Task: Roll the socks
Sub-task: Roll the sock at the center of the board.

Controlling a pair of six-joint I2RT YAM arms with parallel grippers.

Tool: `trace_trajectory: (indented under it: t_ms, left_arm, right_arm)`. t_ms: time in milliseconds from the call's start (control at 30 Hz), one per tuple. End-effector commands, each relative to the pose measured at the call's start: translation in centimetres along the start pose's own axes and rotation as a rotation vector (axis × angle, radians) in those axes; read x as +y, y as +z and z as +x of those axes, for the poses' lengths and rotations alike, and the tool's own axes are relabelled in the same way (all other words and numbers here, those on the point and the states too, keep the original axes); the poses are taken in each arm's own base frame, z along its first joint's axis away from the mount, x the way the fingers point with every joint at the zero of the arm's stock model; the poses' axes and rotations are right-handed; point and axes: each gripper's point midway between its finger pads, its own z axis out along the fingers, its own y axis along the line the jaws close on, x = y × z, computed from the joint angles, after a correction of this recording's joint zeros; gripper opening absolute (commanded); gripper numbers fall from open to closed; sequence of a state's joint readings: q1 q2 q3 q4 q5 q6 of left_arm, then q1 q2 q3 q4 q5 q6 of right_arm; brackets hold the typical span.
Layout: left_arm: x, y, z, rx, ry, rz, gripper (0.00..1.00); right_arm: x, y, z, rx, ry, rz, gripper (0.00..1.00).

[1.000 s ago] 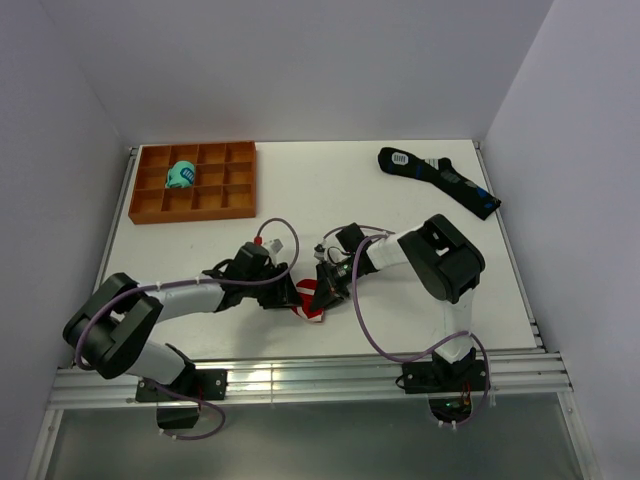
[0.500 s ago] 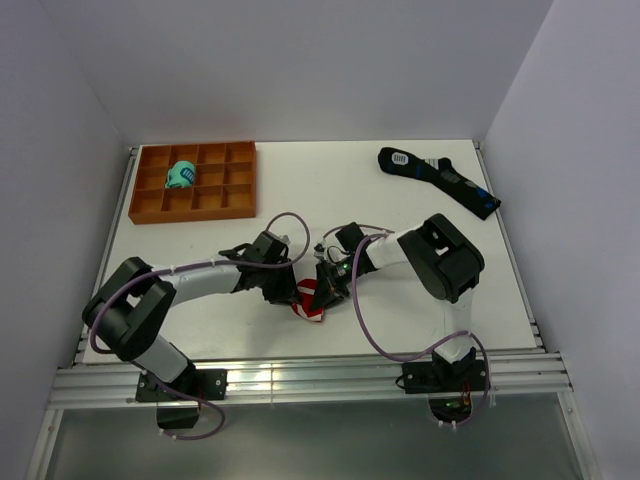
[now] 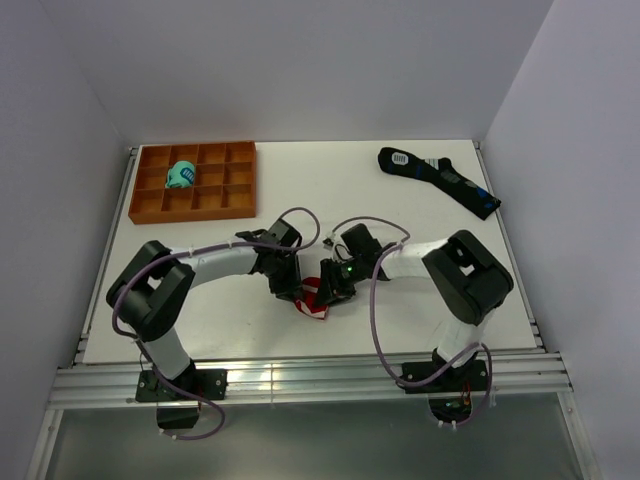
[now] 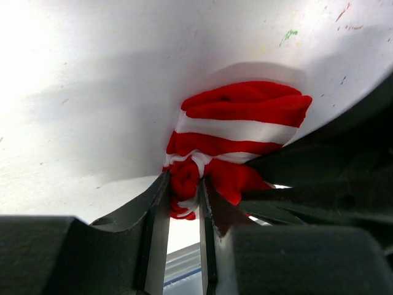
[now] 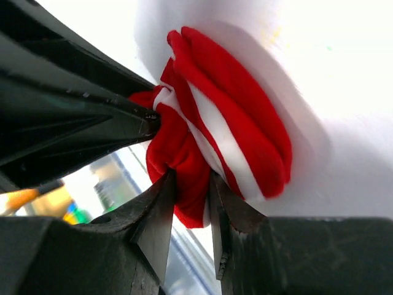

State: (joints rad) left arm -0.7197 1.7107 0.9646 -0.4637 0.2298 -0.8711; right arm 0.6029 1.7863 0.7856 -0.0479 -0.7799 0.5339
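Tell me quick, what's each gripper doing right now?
Left gripper: closed, pinching the red-and-white striped fabric socks.
Right gripper: opening around the same socks.

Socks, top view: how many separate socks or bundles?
3. A teal bundle in the orange tray, far left; a long black sock, far right; a red-and-white striped bundle near centre, clamped in the left arm's jaws, the right's opening around it. It may hold more than one sock.

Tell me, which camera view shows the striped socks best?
The left wrist view: the socks fill its middle, stripes clear, a fold pinched in the left gripper. The right wrist view shows them close, edge-on, in the right gripper. The top view shows only a small red patch between the grippers.
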Motion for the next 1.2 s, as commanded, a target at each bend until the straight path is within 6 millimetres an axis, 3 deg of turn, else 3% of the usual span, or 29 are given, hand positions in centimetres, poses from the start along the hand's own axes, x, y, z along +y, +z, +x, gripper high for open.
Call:
trace_trajectory:
  t_ms: [0, 67, 100, 133, 200, 233, 267, 333, 467, 600, 767, 967, 1167]
  left_arm:
    - [4.9, 1.6, 1.2, 0.049, -0.008, -0.213, 0.00]
    - [5.0, 1.6, 1.5, 0.074, -0.012, -0.222, 0.00]
    - [5.1, 1.6, 1.5, 0.082, -0.015, -0.220, 0.00]
    - [5.0, 1.6, 1.7, 0.099, -0.025, -0.209, 0.00]
    - [5.3, 1.3, 1.5, 0.108, -0.027, -0.214, 0.00]
    - [5.5, 1.2, 1.5, 0.118, -0.029, -0.222, 0.00]
    - [5.5, 1.1, 1.5, 0.124, -0.024, -0.222, 0.00]
    - [5.6, 1.0, 1.5, 0.143, -0.034, -0.214, 0.00]
    - [6.1, 0.9, 1.8, 0.197, -0.045, -0.209, 0.00]
    - [6.4, 0.6, 1.7, 0.250, -0.075, -0.187, 0.00]
    - [6.1, -0.3, 0.8, 0.264, -0.058, -0.212, 0.00]
    - [6.3, -0.3, 0.9, 0.293, -0.071, -0.229, 0.00]
    - [6.3, -0.3, 0.9, 0.314, -0.081, -0.238, 0.00]
  right_arm:
    - [-4.8, -1.0, -2.1, -0.198, -0.054, 0.259, 0.36]
    - [-4.5, -1.7, -2.6, -0.274, -0.081, 0.254, 0.37]
    - [-3.1, -2.6, -3.8, -0.347, -0.124, 0.221, 0.38]
    - [-3.2, -2.9, -3.5, -0.372, -0.134, 0.215, 0.38]
    - [-0.9, -4.4, -4.7, -0.485, -0.196, 0.150, 0.41]
    - [-1.0, -4.7, -4.3, -0.504, -0.206, 0.149, 0.41]
    - [0.4, -5.6, -5.0, -0.562, -0.247, 0.117, 0.41]
    - [0.9, -6.2, -4.9, -0.600, -0.282, 0.103, 0.41]
    - [3.9, -7.7, -5.0, -0.687, -0.398, 0.038, 0.42]
    - [6.0, -7.3, -4.5, -0.710, -0.477, 0.016, 0.43]
    - [7.5, -5.1, -2.9, -0.687, -0.544, 0.016, 0.45]
    - [7.0, -1.8, -1.0, -0.639, -0.589, 0.075, 0.48]
    - [6.6, -0.4, 0.0, -0.656, -0.627, 0.149, 0.49]
